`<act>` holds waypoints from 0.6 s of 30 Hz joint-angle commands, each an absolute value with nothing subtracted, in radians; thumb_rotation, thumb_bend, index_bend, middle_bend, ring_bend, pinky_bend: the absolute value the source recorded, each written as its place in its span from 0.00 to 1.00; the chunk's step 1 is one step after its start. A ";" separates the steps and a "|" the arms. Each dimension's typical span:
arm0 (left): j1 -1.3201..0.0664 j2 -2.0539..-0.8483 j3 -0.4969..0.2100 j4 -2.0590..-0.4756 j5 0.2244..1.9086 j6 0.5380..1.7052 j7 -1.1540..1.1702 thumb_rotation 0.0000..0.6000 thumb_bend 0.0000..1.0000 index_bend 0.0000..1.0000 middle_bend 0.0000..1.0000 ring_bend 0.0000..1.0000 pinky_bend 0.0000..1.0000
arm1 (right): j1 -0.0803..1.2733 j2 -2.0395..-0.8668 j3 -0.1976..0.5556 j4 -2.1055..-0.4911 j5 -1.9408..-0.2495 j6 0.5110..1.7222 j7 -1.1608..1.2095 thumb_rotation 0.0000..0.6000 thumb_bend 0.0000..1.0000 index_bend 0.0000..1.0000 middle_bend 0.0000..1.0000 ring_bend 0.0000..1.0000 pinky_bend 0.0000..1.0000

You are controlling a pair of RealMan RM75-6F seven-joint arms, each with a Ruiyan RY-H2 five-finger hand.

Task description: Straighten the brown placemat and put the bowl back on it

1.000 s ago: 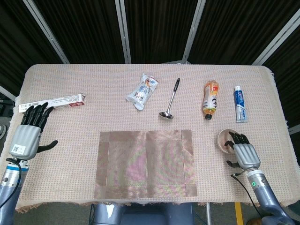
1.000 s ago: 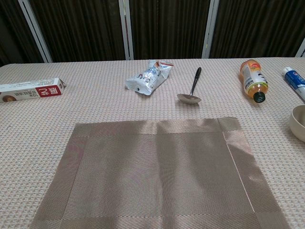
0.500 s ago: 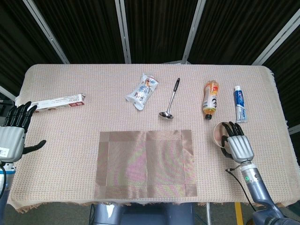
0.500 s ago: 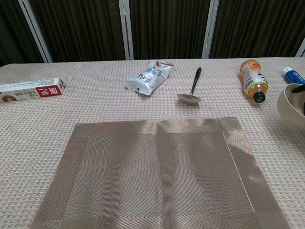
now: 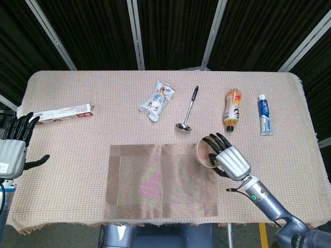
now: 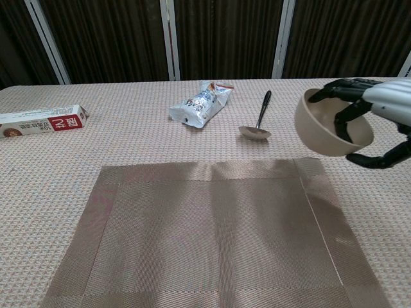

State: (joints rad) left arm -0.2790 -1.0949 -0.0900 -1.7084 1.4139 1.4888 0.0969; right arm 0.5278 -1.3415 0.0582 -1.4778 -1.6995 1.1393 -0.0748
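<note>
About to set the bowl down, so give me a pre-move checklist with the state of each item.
1. Right hand holds the beige round bowl securely: ok, fingers hooked over the rim.
2. Bowl clear of the table: ok, lifted and tilted in the chest view.
3. Brown woven placemat lies flat and square: ok, with slight ripples.
4. Landing spot on the placemat free: ok.
5. Bowl over the placemat's centre: not ok, it hangs at the right upper corner.
6. Left hand out of the way: ok, open at the table's left edge.
</note>
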 commanded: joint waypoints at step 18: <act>-0.266 -1.089 -0.106 -1.704 1.403 1.471 0.086 1.00 0.00 0.00 0.00 0.00 0.00 | 0.698 -1.519 0.044 -1.487 -1.723 0.894 -0.354 1.00 0.37 0.76 0.00 0.00 0.00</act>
State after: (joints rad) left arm -0.2656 -1.0894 -0.1058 -1.7039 1.4031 1.4707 0.0862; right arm 0.6929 -1.5005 0.0405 -1.5034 -1.7336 0.9000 -0.3364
